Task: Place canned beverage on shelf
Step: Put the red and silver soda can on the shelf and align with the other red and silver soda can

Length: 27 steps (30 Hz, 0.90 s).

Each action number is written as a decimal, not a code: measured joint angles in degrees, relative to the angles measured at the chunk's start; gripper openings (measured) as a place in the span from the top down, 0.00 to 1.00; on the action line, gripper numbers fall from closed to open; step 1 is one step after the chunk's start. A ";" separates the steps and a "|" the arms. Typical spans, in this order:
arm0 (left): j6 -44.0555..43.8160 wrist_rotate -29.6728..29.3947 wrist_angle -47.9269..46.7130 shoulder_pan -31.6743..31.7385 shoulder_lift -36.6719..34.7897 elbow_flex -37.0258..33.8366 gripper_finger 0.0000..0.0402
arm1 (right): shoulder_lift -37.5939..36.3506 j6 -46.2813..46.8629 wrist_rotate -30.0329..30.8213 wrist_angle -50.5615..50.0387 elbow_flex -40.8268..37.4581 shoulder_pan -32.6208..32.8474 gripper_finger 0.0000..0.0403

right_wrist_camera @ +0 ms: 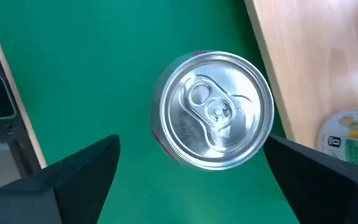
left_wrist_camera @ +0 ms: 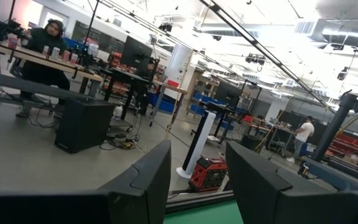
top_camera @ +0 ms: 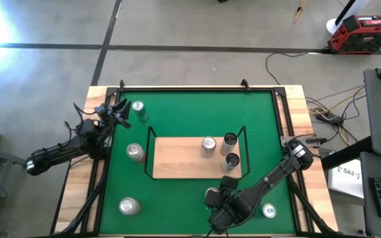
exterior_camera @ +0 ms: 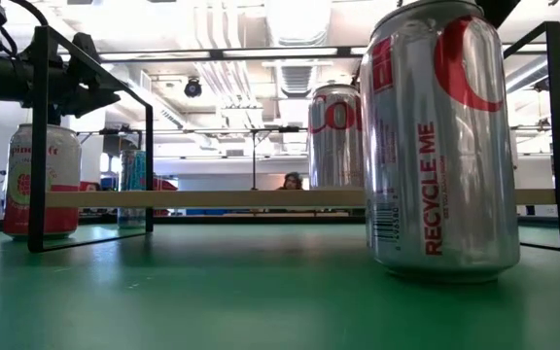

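1. Right wrist view: right gripper (right_wrist_camera: 191, 171) hangs spread wide above an upright silver can (right_wrist_camera: 212, 110) on green felt, just beside the shelf (right_wrist_camera: 316, 68).
2. Left gripper (left_wrist_camera: 197, 180), fingers apart, waits at the table's left edge.

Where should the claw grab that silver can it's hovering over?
Around its round side wall, coming straight down: the can stands upright on the green felt beside the shelf, and the right claw is open with one finger on either side of it.

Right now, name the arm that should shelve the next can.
Right. The right gripper hangs over an upright can beside the shelf, fingers open either side. The left gripper sits at the edge of the table, facing the room.
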 joint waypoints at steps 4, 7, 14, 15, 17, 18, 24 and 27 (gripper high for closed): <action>-0.01 0.02 0.00 0.00 -0.01 0.00 0.66 | 0.00 -3.12 0.03 -1.03 0.00 -0.25 0.03; 0.00 0.00 0.02 0.00 0.00 0.00 0.66 | -0.02 -8.15 0.12 -1.26 0.00 -0.70 0.03; 0.00 0.00 0.00 0.00 -0.01 0.00 0.66 | -0.02 -18.70 0.57 0.57 0.00 -2.06 0.03; -0.02 0.02 0.00 0.00 -0.01 0.00 0.66 | -0.02 -19.51 0.55 1.04 -0.01 -2.33 0.03; 0.00 0.00 0.02 0.00 0.00 0.00 0.66 | -0.02 -21.87 0.39 2.22 -0.02 -2.86 0.03; 0.00 0.01 0.00 0.00 -0.01 0.00 0.66 | -0.02 -22.77 0.07 2.87 -0.05 -3.14 0.03; 0.00 0.00 0.00 0.00 -0.02 0.00 0.66 | 0.35 -23.97 -1.57 5.01 -0.87 -3.82 0.03; -0.01 0.00 0.00 0.00 0.00 0.00 0.66 | 1.62 -23.97 -1.87 4.98 -0.88 -3.80 0.03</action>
